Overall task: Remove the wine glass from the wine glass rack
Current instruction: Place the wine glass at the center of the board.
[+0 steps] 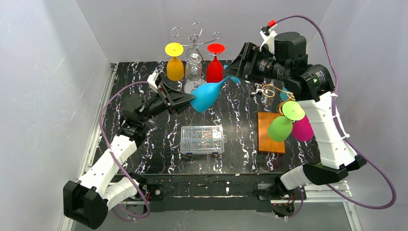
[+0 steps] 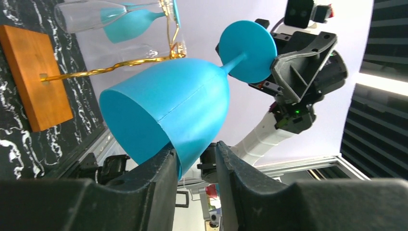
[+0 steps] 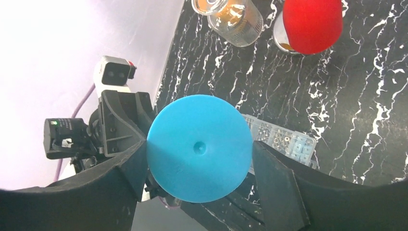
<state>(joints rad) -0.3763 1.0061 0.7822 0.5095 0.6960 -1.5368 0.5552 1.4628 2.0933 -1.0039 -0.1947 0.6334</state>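
The blue wine glass [image 1: 207, 95] hangs in the air just in front of the silver rack [image 1: 195, 34], clear of its wire arms, tilted with the bowl low and the foot high. It is off the rack, so the step in hand looks like a pass from one hand to the other. The right hand [image 3: 199, 161] grips the round foot [image 3: 199, 144] edge to edge between its two fingers. The left hand [image 2: 195, 159] straddles the bowl's wall at the rim. One finger [image 2: 154, 178] presses the inside, while a sliver of gap seems to show at the other, so I cannot tell whether that pinch is firm. To do this well, the left hand should clamp fully on the wall before anything else moves, since a rim pinch on a long, tilted glass will probably let it pivot under the weight of the foot. The right hand should then open wide and back straight off along the stem line, away from the rack, without dragging the foot sideways. The red glass [image 1: 215, 67] and clear glass [image 1: 194, 67] under the rack are close behind, so the left arm should carry its load forward from the rack, toward open bench [image 1: 240, 139].
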